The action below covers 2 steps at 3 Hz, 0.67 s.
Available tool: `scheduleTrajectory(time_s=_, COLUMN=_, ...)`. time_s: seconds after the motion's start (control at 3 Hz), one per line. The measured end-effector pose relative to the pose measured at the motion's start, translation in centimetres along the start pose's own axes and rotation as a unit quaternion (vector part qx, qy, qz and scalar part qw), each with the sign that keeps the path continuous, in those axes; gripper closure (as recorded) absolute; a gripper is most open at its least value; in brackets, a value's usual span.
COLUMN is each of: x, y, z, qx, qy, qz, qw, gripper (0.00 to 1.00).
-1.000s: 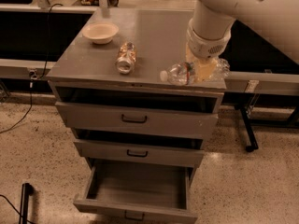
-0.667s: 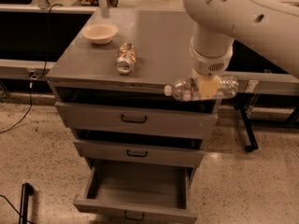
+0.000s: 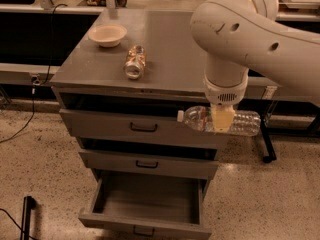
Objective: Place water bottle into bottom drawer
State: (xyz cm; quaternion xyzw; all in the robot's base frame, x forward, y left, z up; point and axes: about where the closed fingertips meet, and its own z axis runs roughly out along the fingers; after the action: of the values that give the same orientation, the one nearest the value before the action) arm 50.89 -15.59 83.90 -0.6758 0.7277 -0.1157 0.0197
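We see the bottom drawer (image 3: 150, 198) pulled wide open below the worktop's (image 3: 175, 44) front edge, ready, we judge, to receive its load. The gripper (image 3: 222, 123) hangs just off the front right corner with its fingers (image 3: 222, 116) clamped across the middle of the water bottle (image 3: 245, 123), held level in the air, cap leftward, so it can go down flat. The can (image 3: 135, 62) lies apart, left of the worktop's middle.

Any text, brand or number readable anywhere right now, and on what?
No text can be read anywhere.
Bottle label: illegible; the pincer holds the bottle level in front of the top drawer.
Can label: illegible.
Drawers, bowl, arm: no markings legible.
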Motion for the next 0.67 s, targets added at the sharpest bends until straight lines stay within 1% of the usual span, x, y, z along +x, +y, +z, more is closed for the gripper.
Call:
scheduleTrajectory(time_s=0.33, x=0.0, y=0.0, z=0.0, qx=0.0, qy=0.0, qz=0.0, qw=1.0, gripper=1.0)
scheduleTrajectory(time_s=0.67, x=-0.4, y=1.5, z=2.2, qx=-0.017, qy=-0.04, qz=0.008, qw=0.999, gripper=1.0)
